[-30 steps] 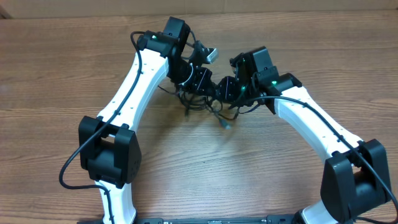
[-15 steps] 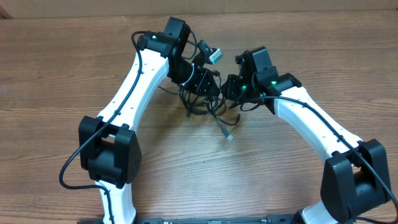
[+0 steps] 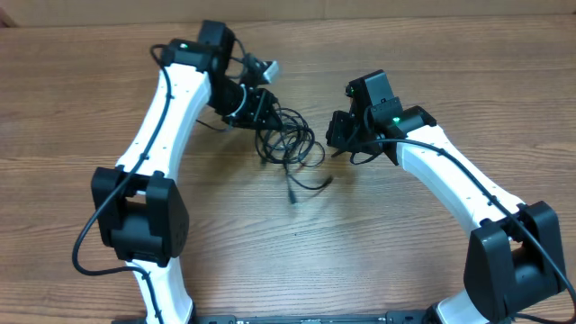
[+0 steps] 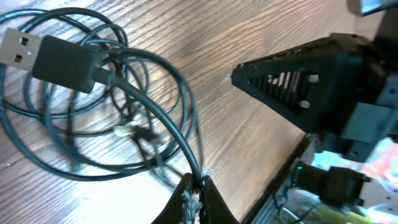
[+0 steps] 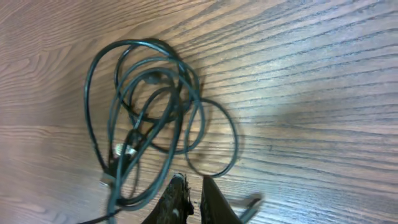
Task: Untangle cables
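The left gripper (image 4: 196,185) is pinching one strand of the coiled cables (image 3: 288,144) hanging in the air (image 3: 405,261) (between the arms). The right gripper (image 5: 194,190) is hovering beside them, jaws together.

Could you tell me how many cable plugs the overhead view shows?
2: USB plug and small plug at the tangle's near edge; others may be hidden.

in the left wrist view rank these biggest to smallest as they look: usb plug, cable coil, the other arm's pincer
1. cable coil
2. right pincer, close behind; farther from the camera, so unsure
3. usb plug, clearly smallest
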`<state>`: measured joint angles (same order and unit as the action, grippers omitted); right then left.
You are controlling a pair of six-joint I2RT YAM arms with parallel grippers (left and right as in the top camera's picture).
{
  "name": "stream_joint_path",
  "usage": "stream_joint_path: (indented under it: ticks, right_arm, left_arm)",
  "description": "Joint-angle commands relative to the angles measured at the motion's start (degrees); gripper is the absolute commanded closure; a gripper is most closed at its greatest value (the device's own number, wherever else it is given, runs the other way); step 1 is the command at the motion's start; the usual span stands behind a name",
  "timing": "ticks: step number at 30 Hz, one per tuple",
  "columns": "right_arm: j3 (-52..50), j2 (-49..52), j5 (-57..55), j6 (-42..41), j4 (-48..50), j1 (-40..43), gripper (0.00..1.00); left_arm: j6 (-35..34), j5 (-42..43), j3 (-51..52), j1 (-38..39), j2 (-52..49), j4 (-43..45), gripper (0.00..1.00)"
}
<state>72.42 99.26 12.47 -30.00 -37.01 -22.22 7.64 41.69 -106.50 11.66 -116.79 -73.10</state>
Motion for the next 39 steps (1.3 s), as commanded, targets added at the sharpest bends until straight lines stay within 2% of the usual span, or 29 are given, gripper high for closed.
stream_joint_path:
  ticks: [1, 3, 6, 8, 10, 11, 12, 13, 15, 16, 19, 21, 23, 26, 32, 39]
  right_arm:
    - [0.5, -1.2, -2.6, -0.5, -0.3, 0.0, 0.93]
    - [0.5, -1.2, -4.1, -4.0, -1.6, 0.7, 0.93]
    - [0.5, -1.2, -8.3, -12.3, -6.3, 3.5, 0.93]
    - [0.5, -1.2, -10.1, -17.2, -10.0, 6.1, 0.93]
    - [0.5, -1.2, -10.3, -18.4, -12.4, 8.7, 0.87]
    - [0.5, -1.2, -10.2, -18.4, -13.6, 10.9, 0.81]
    - [0.5, -1.2, -10.2, -18.4, -14.2, 12.0, 0.77]
    - [0.5, -1.2, -10.0, -17.9, -14.9, 13.3, 0.74]
    - [0.5, -1.2, -9.4, -17.7, -16.1, 14.9, 0.7]
    - [0.5, -1.2, -9.2, -17.7, -16.6, 15.2, 0.69]
    - [0.5, -1.2, -9.2, -17.5, -16.7, 15.1, 0.67]
    - [0.5, -1.2, -9.2, -17.5, -16.7, 15.0, 0.66]
    - [0.5, -1.2, -9.2, -17.5, -16.7, 15.0, 0.66]
    - [0.5, -1.2, -9.2, -17.5, -16.7, 15.1, 0.66]
    - [0.5, -1.2, -8.7, -17.5, -16.7, 15.1, 0.66]
    - [0.5, -1.2, -8.8, -17.5, -16.6, 15.1, 0.66]
  left_arm:
    - [0.1, 4.5, -1.4, 0.5, 1.5, -0.9, 0.96]
    - [0.1, 5.2, -1.4, 0.9, 1.5, -1.3, 0.96]
    - [3.9, 11.5, -1.4, 2.8, 1.5, -0.7, 0.96]
    - [4.2, 11.2, -1.4, 5.0, 1.4, 0.4, 0.96]
    - [4.2, 8.9, -1.3, 6.8, 1.4, 1.2, 0.78]
    - [4.2, 5.9, -1.3, 9.0, 1.4, 1.8, 0.53]
    - [4.5, 3.6, -1.3, 10.2, 1.4, 2.0, 0.49]
    - [4.8, 0.0, -1.3, 11.5, 1.4, 2.3, 0.45]
    - [3.9, -9.2, -1.3, 13.1, 1.4, 2.8, 0.45]
    - [0.5, -17.3, -1.3, 13.5, 1.4, 3.3, 0.46]
    - [-9.4, -31.1, -1.3, 12.8, 1.4, 4.4, 0.43]
    - [-16.3, -36.1, -1.3, 10.4, 1.4, 5.1, 0.36]
    - [-19.2, -36.1, -1.3, 7.8, 1.4, 6.0, 0.33]
    - [-20.4, -35.6, -1.3, 4.3, 0.3, 8.7, 0.21]
    - [-7.1, -28.5, -1.2, 4.0, -3.1, 9.2, 0.19]
    - [-5.8, -28.5, -1.2, 5.0, -12.3, 9.6, 0.18]
